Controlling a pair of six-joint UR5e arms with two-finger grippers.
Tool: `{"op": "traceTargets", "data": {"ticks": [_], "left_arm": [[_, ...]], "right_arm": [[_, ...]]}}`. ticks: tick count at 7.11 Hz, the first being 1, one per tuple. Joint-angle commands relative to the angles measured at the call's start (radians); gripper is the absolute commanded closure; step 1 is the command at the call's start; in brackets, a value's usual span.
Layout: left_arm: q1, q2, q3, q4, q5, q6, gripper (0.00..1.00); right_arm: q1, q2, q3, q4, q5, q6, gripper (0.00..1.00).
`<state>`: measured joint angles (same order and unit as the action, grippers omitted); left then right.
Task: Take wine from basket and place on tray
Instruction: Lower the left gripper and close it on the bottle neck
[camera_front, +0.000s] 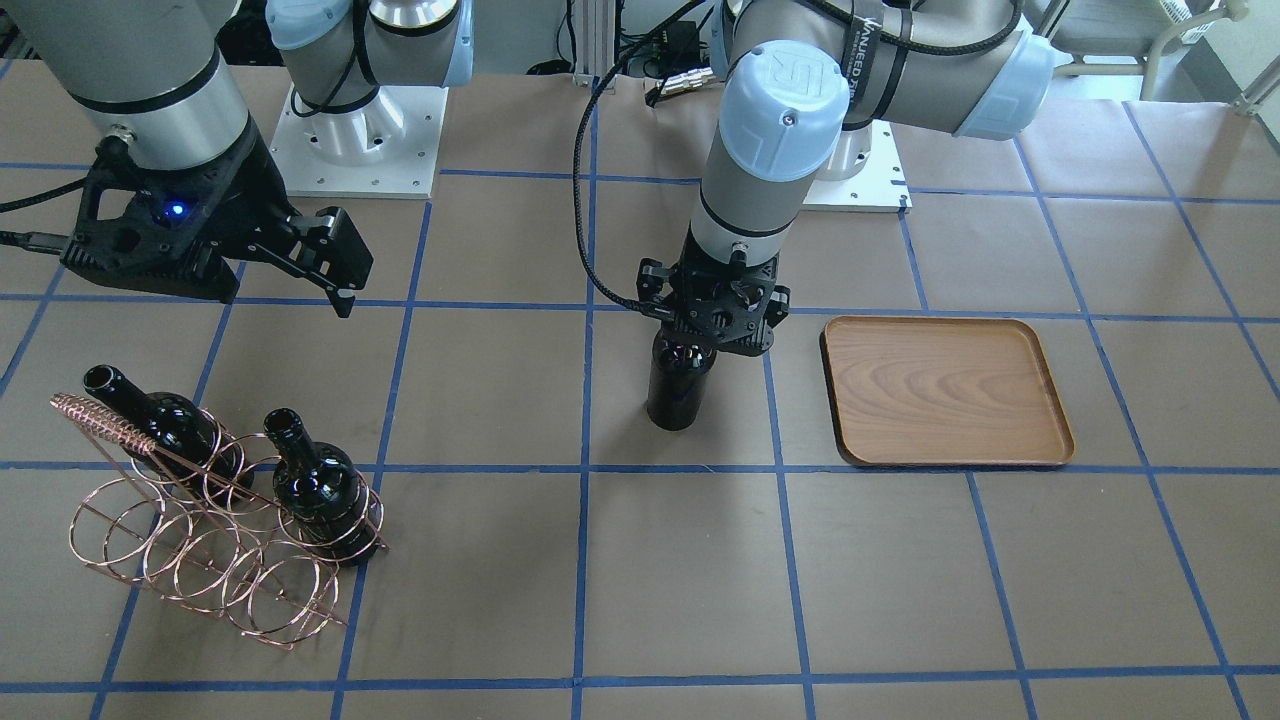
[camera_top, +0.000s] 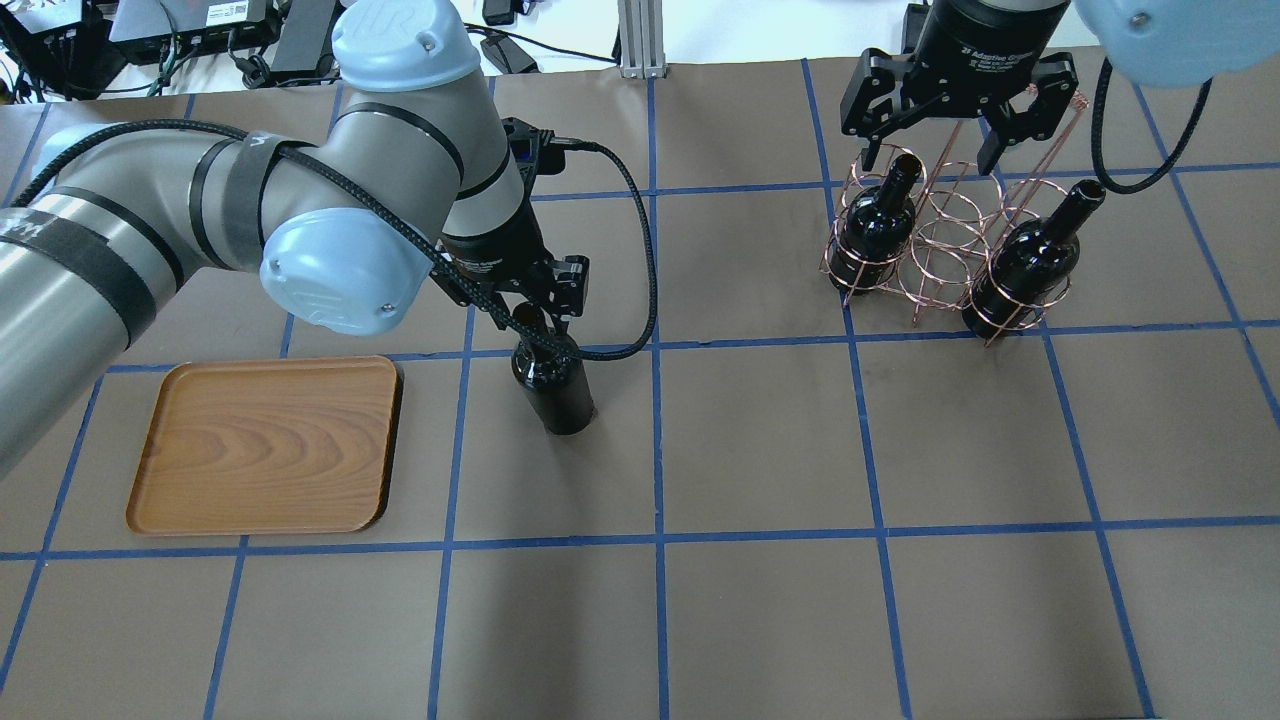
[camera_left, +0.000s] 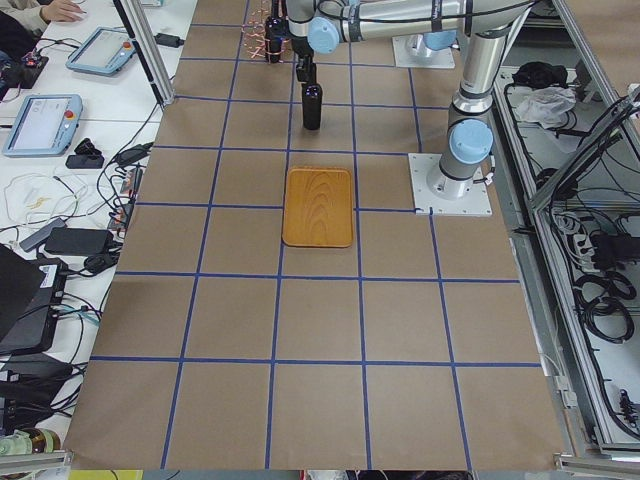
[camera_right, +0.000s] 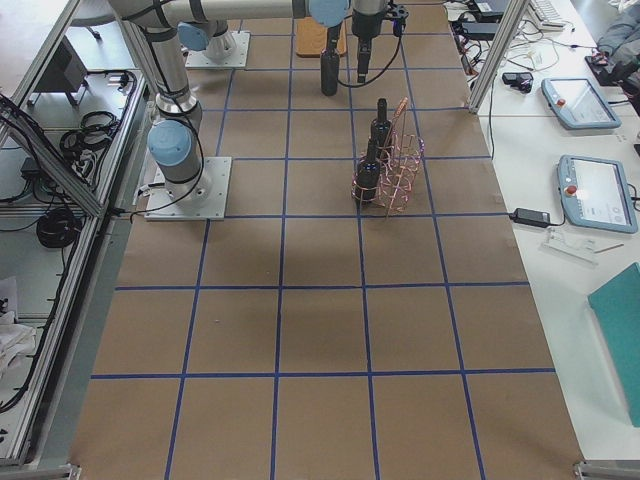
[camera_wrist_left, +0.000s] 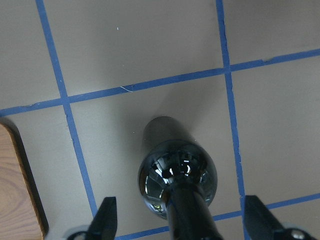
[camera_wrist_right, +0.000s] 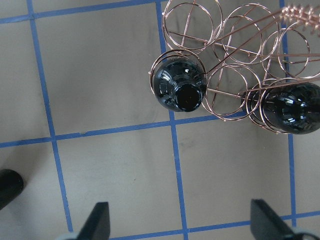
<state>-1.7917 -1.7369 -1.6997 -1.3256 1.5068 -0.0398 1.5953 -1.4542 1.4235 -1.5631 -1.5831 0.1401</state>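
Altogether three bottles, one tray, one basket, two grippers. Overhead, from the left edge: one tray (camera_top: 260, 450), flat in the lower left, wood grain showing. Just right of it, apart from its rim, one wine bottle (camera_top: 555, 395), upright on the table (camera_top: 760, 440) left of centre. Over its neck, the left gripper (camera_top: 535, 312), pointing down, fingers spread wide to either side of the neck; by the wrist camera, clear of the glass, clasping nothing. Further right, in the upper right, the one basket (camera_top: 940, 262) of copper wire rings, holding the other two: left-end bottle (camera_top: 875, 235) and right-end bottle (camera_top: 1025, 265), each standing in a ring, mouths uncorked. At the top edge above the basket, the right gripper (camera_top: 935, 140), likewise spread wide, with nothing between its fingers.
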Motion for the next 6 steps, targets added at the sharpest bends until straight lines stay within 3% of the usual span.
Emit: {"op": "traceTargets", "data": {"ticks": [1, 2, 4, 5, 6], "left_arm": [[-0.001, 0.002, 0.000, -0.015, -0.002, 0.000, 0.90], [-0.002, 0.002, 0.000, -0.018, -0.002, 0.000, 1.00], [-0.002, 0.000, 0.000, -0.015, -0.007, 0.000, 1.00], [-0.002, -0.003, 0.002, -0.015, -0.002, 0.000, 0.74], [-0.002, -0.003, 0.003, -0.014, -0.004, 0.000, 0.25]], "right_arm": [[0.000, 0.000, 0.000, 0.000, 0.000, -0.001, 0.00], [0.000, 0.000, 0.000, 0.000, 0.000, -0.001, 0.00], [0.000, 0.000, 0.002, 0.000, 0.000, -0.001, 0.00], [0.000, 0.000, 0.002, 0.000, 0.002, -0.001, 0.00], [0.000, 0.000, 0.002, 0.000, 0.000, -0.001, 0.00]]}}
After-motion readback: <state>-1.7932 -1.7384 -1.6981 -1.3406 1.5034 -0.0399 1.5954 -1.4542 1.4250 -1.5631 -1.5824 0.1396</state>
